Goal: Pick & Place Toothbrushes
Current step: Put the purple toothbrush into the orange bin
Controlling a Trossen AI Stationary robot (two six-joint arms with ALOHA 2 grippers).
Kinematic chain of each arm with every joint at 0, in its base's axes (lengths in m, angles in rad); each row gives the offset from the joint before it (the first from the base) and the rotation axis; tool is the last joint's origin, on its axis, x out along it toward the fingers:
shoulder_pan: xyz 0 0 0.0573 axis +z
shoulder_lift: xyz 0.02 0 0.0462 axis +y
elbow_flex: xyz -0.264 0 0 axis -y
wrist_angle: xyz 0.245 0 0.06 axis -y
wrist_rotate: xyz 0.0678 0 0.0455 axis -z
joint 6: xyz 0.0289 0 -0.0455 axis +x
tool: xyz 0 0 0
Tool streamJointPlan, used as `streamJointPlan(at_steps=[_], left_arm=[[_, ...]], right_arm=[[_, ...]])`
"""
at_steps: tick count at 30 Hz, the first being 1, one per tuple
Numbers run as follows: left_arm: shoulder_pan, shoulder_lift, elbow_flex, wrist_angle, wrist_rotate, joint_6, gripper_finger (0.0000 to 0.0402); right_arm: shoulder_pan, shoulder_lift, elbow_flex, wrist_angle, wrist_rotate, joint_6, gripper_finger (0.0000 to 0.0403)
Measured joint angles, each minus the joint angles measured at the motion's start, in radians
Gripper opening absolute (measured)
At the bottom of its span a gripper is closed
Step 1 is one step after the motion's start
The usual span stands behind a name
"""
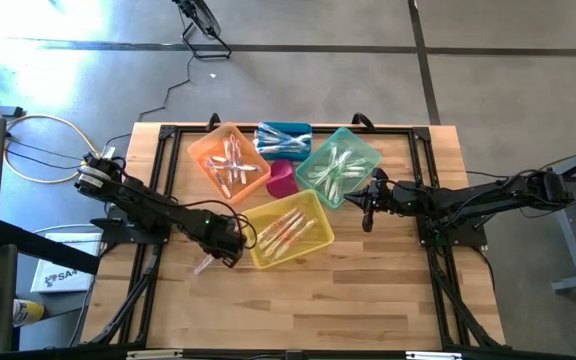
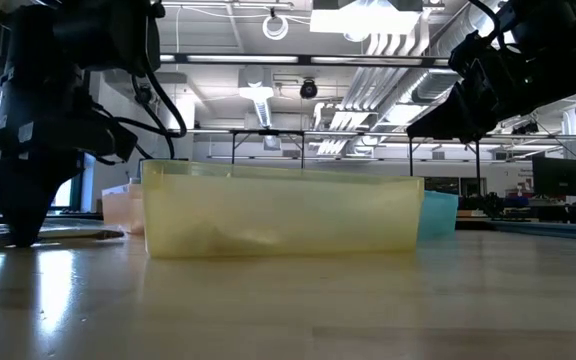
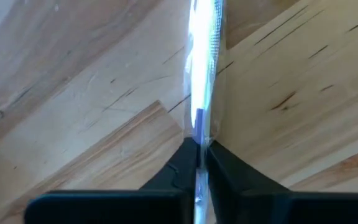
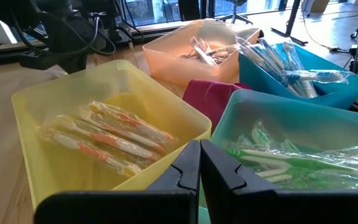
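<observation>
On the worktop (image 1: 368, 300) the yellow bin (image 1: 288, 230), orange bin (image 1: 230, 160), green bin (image 1: 339, 166) and blue bin (image 1: 284, 139) crowd together holding toothbrushes (image 4: 107, 140), the right end effector (image 1: 367, 203) hangs clenched and empty beside the green bin, and the left end effector (image 3: 199, 163) pinches one wrapped toothbrush (image 3: 204, 56) lying on the wood beside the yellow bin.

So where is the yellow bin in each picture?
High view: yellow bin sits low of centre, just right of the left pincer.
Low view: it fills the middle, its long wall facing us.
Left wrist view: not in it.
Right wrist view: on the left, orange-marked toothbrushes inside.
Shared landmark: the orange bin beside it.
</observation>
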Motion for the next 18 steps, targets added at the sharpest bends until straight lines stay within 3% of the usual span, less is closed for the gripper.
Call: streamJointPlan(at_steps=[8,18], left_arm=[[0.000,-0.025,-0.005,-0.088,-0.017,0.003,0.0011],[0.000,-0.176,-0.005,-0.244,-0.038,-0.004,0.0007]], right_arm=[[0.000,0.000,0.000,0.000,0.000,0.000,0.0004],[0.000,0.000,0.000,0.000,0.000,0.000,0.0004]])
